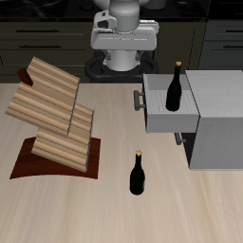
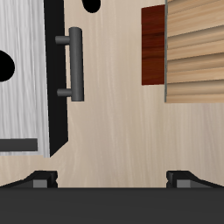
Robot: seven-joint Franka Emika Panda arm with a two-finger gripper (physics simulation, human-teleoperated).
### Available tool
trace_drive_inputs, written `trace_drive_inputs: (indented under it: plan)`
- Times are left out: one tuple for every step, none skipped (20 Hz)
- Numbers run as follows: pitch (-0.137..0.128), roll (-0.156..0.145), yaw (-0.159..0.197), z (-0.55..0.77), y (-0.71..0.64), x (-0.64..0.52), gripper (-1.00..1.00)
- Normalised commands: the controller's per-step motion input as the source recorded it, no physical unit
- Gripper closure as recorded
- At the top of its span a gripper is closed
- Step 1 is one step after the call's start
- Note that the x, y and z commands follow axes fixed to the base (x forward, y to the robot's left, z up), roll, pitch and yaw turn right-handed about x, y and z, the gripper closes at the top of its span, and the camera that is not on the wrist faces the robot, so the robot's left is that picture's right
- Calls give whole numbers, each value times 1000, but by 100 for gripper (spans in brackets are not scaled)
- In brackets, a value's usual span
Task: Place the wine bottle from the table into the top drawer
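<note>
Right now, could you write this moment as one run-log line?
gripper: open, empty | bottle: upright on table | top drawer: open | twin bottle: standing in drawer

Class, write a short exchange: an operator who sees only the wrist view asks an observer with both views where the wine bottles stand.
Operator: I mostly see a drawer handle and table. Is a wine bottle standing anywhere?
Observer: Yes, a wine bottle stands upright on the table, nearer its front edge than the open top drawer.
Operator: Is that drawer empty?
Observer: No, a second bottle stands upright inside it.
</note>
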Motion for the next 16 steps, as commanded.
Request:
trace_drive_inputs:
  plan:
    - [16,30,45,-36,108,367,-100]
    - [-19,-50,100,-13,-42,529,-100]
    - [38,-34,-38,-49,-41,275,-100]
    - [41,85,28,-12,45,396,-100]
    - [-29,-45,-8,41,-110,304,-100]
    - [-20,-6,0,107,-12,276,-100]
    - [9,44,0,105,-38,279,-100]
    - [0,0,0,-39,59,-3,-100]
    - [-68,-55,17,146,-129,239,-100]
    - [14,51,7,45,23,356,-100]
    - [3,-63,-18,73,-182,303,-100]
    - [22,47,9,8,98,342,-100]
    - [59,-83,44,24,-189,472,-100]
    - [60,-13,-60,11,-76,375,-100]
    - [-26,52,81,120,-51,418,-100]
    - [-21,-82,-19,47,-153,172,-100]
